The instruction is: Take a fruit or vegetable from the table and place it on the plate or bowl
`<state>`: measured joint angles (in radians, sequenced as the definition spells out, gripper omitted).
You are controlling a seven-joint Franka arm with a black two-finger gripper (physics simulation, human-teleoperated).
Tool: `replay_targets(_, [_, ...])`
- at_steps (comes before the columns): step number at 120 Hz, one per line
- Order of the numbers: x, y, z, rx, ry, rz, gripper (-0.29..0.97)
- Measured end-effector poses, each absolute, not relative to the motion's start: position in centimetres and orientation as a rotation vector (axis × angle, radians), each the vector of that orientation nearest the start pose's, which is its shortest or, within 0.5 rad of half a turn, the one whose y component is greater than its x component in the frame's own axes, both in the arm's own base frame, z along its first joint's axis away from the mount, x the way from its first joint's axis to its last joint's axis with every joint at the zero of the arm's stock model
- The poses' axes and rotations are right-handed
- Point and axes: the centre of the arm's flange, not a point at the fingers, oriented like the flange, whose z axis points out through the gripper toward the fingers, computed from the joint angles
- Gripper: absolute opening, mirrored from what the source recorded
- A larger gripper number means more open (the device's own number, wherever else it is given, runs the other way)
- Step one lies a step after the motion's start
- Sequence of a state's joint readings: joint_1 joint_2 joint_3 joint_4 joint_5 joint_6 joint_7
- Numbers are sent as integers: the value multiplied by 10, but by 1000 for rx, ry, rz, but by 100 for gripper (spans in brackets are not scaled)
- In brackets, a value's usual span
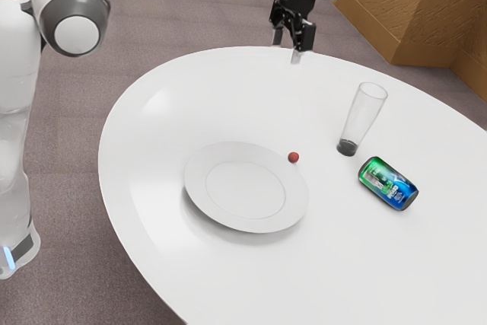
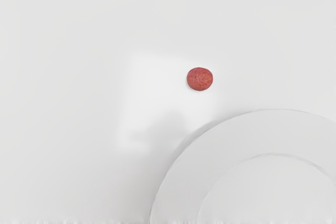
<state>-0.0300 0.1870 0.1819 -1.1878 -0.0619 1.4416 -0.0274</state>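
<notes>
In the exterior view the black two-finger gripper (image 1: 287,47) hangs empty with its fingers spread, high over the round white table (image 1: 228,89), judged to be set for a descent. At its six o'clock lies the small, round, rough-skinned red fruit (image 1: 293,157), bare on the table just off the two o'clock rim of the smooth, shallow white plate (image 1: 194,169). A clear, tall drinking glass (image 1: 361,119) stands at the fruit's three o'clock, and a glossy green-and-blue can (image 1: 389,183) lies at four. In the wrist view the fruit shows dimpled and slightly flattened, lying close to the plate's curved rim (image 2: 173,182) without touching it, so the carry should be short.
</notes>
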Motion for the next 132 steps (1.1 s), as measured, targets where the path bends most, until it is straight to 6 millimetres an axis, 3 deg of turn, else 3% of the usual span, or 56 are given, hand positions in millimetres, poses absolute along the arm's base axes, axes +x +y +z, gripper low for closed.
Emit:
replay_targets(9, [582, 72, 692, -3152, -275, -100, 68])
replay_targets(18, [570, 92, 697, -3137, -337, -63, 68])
replay_targets(34, [564, 101, 689, -3129, -304, 27, 68])
replay_targets(42, [570, 99, 672, -3132, -271, 104, 68])
replay_targets(57, [589, 67, 620, -3154, -110, 249, 67])
replay_targets(73, [599, 66, 581, -3164, -5, 281, 67])
replay_targets(91, [617, 67, 548, -3162, 167, 253, 67])
replay_targets(108, [636, 45, 523, -3168, 359, 213, 67])
replay_targets(132, [657, 48, 492, -3174, 479, 130, 67])
